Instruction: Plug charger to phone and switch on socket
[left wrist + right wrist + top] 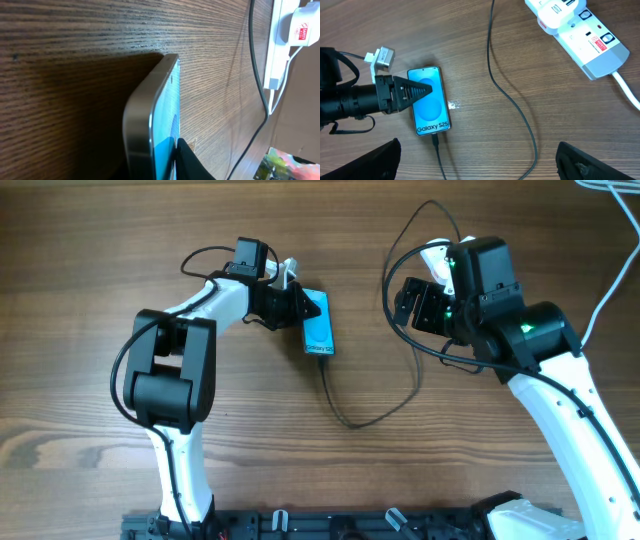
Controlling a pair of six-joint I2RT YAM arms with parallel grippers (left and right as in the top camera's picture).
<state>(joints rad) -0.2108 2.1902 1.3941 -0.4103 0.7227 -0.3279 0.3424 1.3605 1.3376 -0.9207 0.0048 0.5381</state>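
At left, left gripper [427, 93] laid across the phone [434, 114], steadying it at a tilt; clamped or merely pressing, cannot tell. Tip of the charger [435, 140] at phone's near end, seemingly seated. Far right, socket [592, 41] waiting; right gripper [479, 163] spread wide, probably free for its switch.

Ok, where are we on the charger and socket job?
Done, it seems: the charger looks plugged into the bottom edge of the phone. In hand: the left gripper rests on the phone, jaws unreadable. The right gripper hangs open, short of the socket. Left: the socket switch, though I can't tell from here whether it's on.
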